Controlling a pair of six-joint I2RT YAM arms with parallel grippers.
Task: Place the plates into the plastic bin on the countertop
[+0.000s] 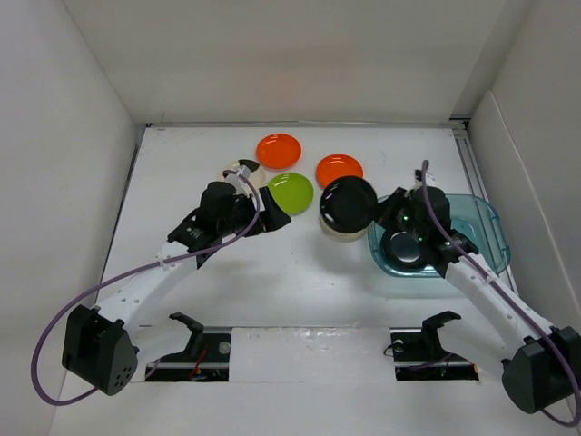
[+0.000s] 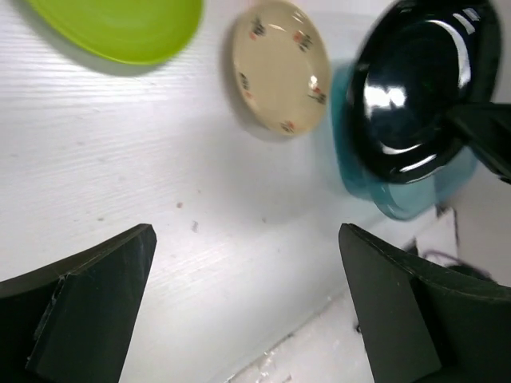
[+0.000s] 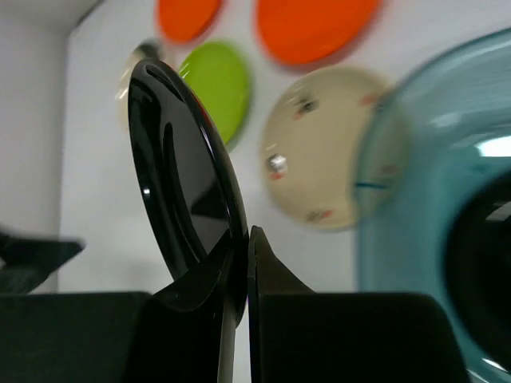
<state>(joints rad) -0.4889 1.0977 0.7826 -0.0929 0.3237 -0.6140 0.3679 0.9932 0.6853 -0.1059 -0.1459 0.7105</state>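
Seven small round glossy plates are in view on the matte white bench (image 1: 300,291). At the left, the left pincer (image 2: 246,239) hovers above bare bench with its fingers spread wide and nothing between them. Just beyond that arm a cream plate (image 1: 234,173) peeks out, mostly hidden. To its right and farther back lies one orange plate (image 1: 279,151). The lime green plate (image 1: 290,193) sits nearer, close beside the left pincer. A second orange plate (image 1: 339,170) lies to the right of the green one. Near the middle, a cream plate with small dark markings (image 2: 279,68) rests flat on the bench, just left of the bin. Above it the right pincer (image 3: 242,263) is pinching a black plate (image 3: 184,175) by its rim and holds it tilted, clear of the bench. The top view shows this plate overlapping the marked cream plate. At the right stands the translucent blue-teal rectangular plastic bin (image 1: 481,213). A second black plate (image 1: 404,247) lies inside it, towards its left end, partly under the right arm.
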